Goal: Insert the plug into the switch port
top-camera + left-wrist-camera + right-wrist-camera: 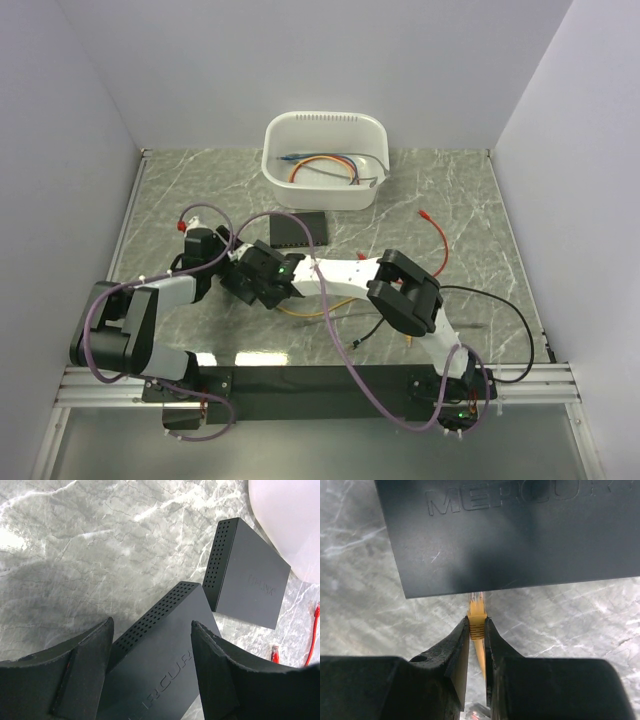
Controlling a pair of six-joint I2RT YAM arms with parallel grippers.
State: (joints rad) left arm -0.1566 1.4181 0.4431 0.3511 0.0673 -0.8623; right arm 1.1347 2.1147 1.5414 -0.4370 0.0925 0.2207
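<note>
Right pincer [477, 621] clamps yellow cable plug [476, 609]; push straight into black switch box [520, 535]; left pincer [152, 625] straddling, grip unclear.

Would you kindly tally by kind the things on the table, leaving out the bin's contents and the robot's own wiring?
Switches: 2, near switch and far switch
Cables: 4, yellow cable, red cable, black cable and grey cable
Bin: 1
Total: 7
</note>
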